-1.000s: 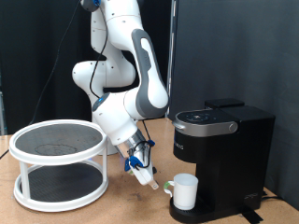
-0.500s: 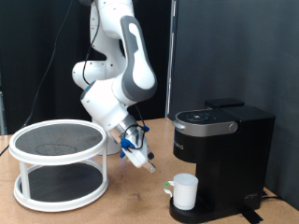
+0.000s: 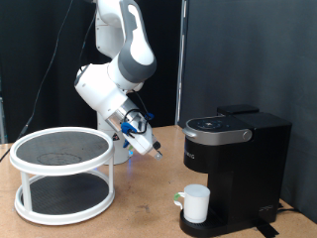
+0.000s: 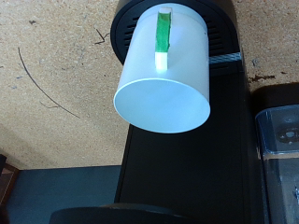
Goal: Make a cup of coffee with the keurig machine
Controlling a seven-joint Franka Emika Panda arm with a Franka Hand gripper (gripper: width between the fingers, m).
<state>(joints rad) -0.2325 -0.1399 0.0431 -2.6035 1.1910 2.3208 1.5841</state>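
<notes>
The cup (image 3: pixel 196 203), a plain white mug, stands upright on the round drip base of the keurig machine (image 3: pixel 236 159), a black box with its lid down. My gripper (image 3: pixel 152 145) hangs in the air to the exterior view's left of the machine, above and apart from the cup, with nothing seen in it. In the wrist view the cup (image 4: pixel 163 79) shows from above with a green stripe on its handle, sitting on the black drip base (image 4: pixel 126 33). The gripper's fingers do not show in the wrist view.
A white two-tier round rack (image 3: pixel 61 174) stands on the wooden table (image 3: pixel 139 213) at the exterior view's left. A black curtain hangs behind. A thin dark cable (image 4: pixel 42 84) lies on the table near the machine.
My arm has risen, away from the cup. The cup stays on the drip base.
</notes>
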